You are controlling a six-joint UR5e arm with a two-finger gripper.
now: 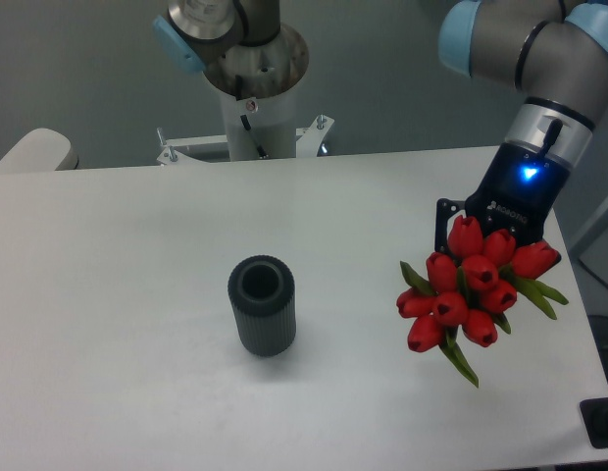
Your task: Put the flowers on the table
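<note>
Camera view from the front: the flowers are over the right side of the table, red heads bunched toward us, green leaves poking out left, right and downward. The gripper sits right behind the blooms with a blue light glowing on its body; the fingers are clamped on the stems. The bunch is not resting on the surface but held well above it.

What else is around? A dark grey ribbed vase stands upright near the middle of the table, open mouth up, well apart from the bouquet to its left. White tabletop lies between the two. The arm's base column rises behind the far edge.

Edges now: the bouquet is near the table's right edge, and the lowest leaf points toward the front right corner. Broad white surface spreads left of the vase.
</note>
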